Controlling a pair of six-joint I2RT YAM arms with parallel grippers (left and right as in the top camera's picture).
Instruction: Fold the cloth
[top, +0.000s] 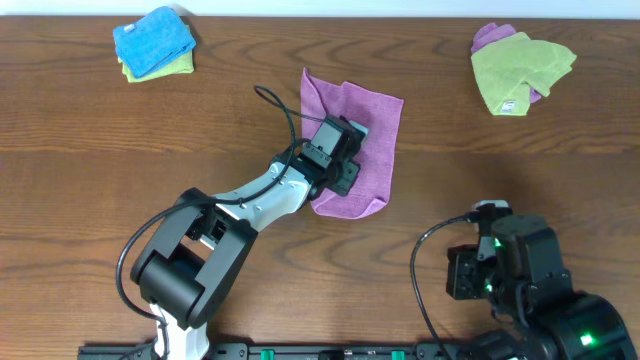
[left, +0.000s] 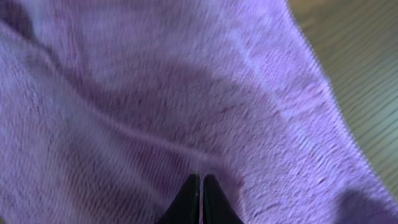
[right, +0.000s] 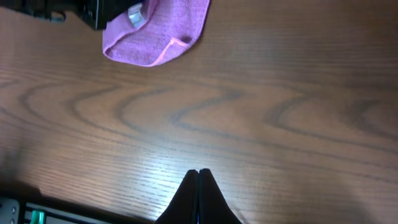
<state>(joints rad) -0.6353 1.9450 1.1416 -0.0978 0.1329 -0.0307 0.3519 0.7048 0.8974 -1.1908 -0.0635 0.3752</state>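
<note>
Left gripper (left: 200, 182) is clenched, tips pressed together right against the cloth (top: 372, 115). Whether any fabric is pinched, I can't tell. The purple cloth lies rumpled mid-table (top: 500, 170), near edge doubled over, partly beneath the left wrist. Right gripper (right: 199, 180) is clamped on nothing, hovering over bare wood, front right. Far left: blue cloth (top: 152, 35) atop a lime one. Far right: lime-green cloth (top: 520, 65) over another purple one.
</note>
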